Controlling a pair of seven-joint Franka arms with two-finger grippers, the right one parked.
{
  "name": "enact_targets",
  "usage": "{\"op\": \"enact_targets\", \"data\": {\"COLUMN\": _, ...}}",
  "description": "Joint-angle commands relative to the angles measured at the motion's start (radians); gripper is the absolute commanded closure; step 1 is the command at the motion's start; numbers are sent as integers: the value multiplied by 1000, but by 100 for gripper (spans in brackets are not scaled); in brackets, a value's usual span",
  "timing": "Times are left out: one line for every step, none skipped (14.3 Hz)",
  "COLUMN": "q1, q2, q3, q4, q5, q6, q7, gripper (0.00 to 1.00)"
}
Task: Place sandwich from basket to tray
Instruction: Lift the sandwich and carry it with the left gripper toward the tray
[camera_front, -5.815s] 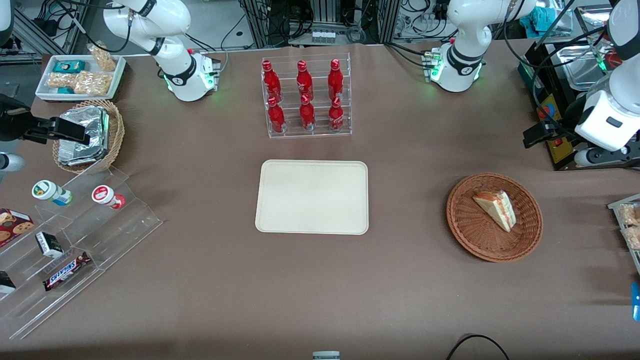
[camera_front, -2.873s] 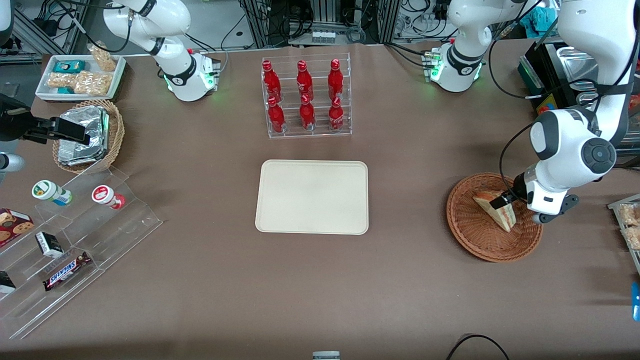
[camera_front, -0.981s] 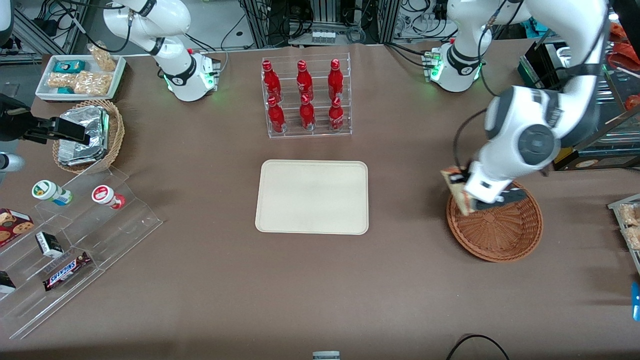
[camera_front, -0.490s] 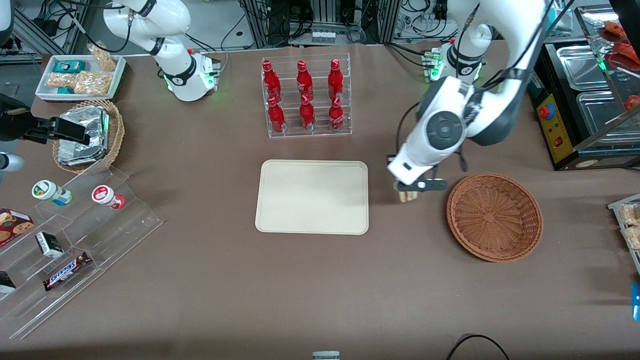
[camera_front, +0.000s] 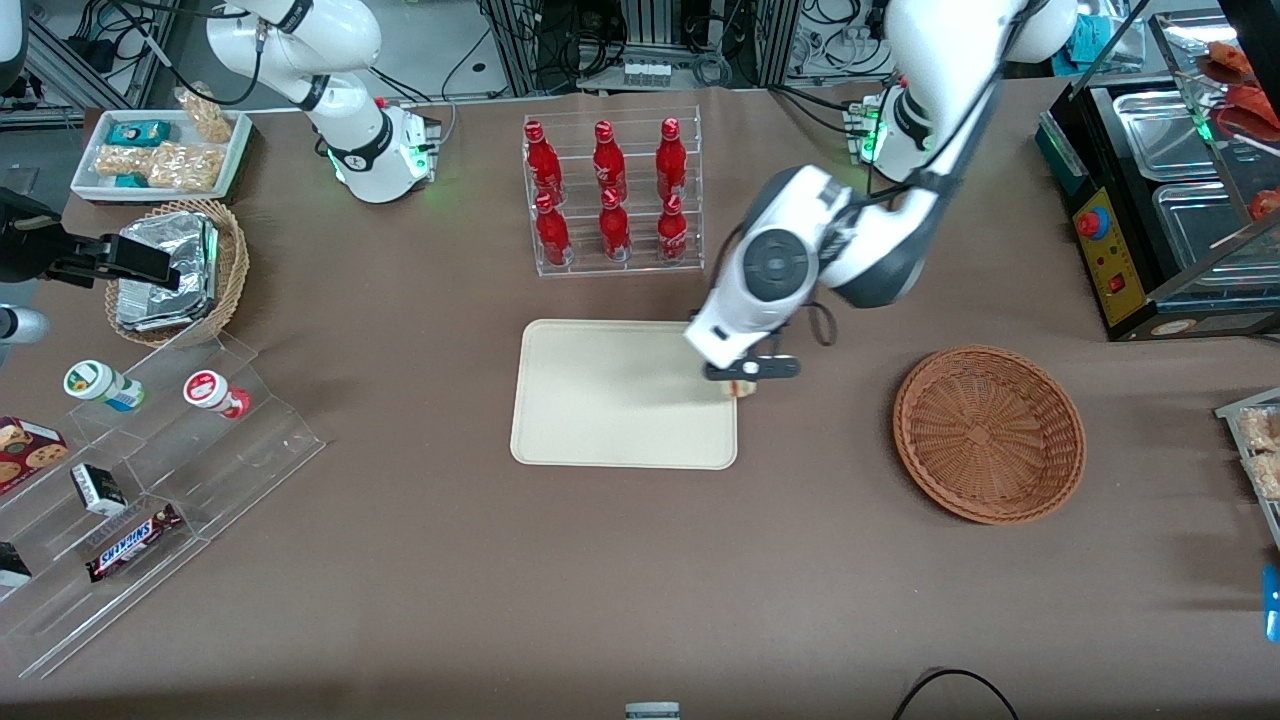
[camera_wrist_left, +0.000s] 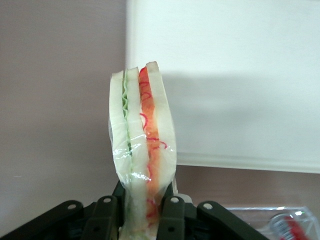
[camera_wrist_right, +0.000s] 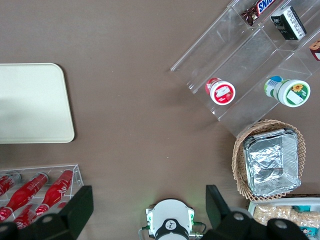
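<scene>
My left gripper (camera_front: 738, 378) hangs above the edge of the cream tray (camera_front: 600, 420) that faces the basket. It is shut on the sandwich (camera_wrist_left: 142, 165), a wrapped wedge of white bread with red-orange and green filling, held on edge between the fingers (camera_wrist_left: 106, 220). In the front view only a small bit of the sandwich (camera_front: 743, 390) shows under the hand. The tray also shows in the left wrist view (camera_wrist_left: 240, 75) and the right wrist view (camera_wrist_right: 30, 105). The reddish-brown wicker basket (camera_front: 988, 433) sits empty toward the working arm's end of the table.
A clear rack of red bottles (camera_front: 610, 195) stands farther from the front camera than the tray. Toward the parked arm's end are a tan basket with foil packets (camera_front: 175, 270), a white snack tray (camera_front: 160, 152) and a clear stepped display (camera_front: 140, 480). A metal counter (camera_front: 1170, 180) stands near the basket.
The gripper came down into the basket, shut on the sandwich, lifted it out and carried it sideways to the tray's edge. The basket is now empty.
</scene>
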Motion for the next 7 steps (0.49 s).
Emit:
{"op": "enact_targets", "data": {"q1": -74, "q2": 127, "q3": 13, "q4": 136, "q5": 3, "q6": 10, "q7": -97, "gripper": 68}}
{"op": "enact_targets", "data": {"q1": -82, "q2": 139, "q3": 13, "q4": 144, "q5": 1, "q6": 15, "q7": -107, "gripper": 68}}
{"op": "enact_targets", "data": {"q1": -93, "q2": 144, "q3": 13, "q4": 144, "q5": 0, "q6": 16, "q7": -110, "gripper": 68}}
{"op": "enact_targets", "data": {"q1": -110, "q2": 152, "q3": 13, "q4": 145, "q5": 0, "q6": 18, "q7": -111, "gripper": 68}}
{"op": "enact_targets", "data": {"q1": -120, "q2": 158, "q3": 13, "q4": 150, "q5": -2, "q6": 34, "q7": -113, "gripper": 68}}
{"op": "enact_targets", "data": {"q1": -134, "q2": 166, "q3": 12, "q4": 150, "q5": -3, "q6": 74, "q7": -133, "gripper": 68}}
{"op": "enact_targets", "data": {"q1": -139, "q2": 178, "q3": 12, "q4": 151, "q5": -8, "q6": 99, "q7": -159, "gripper": 68}}
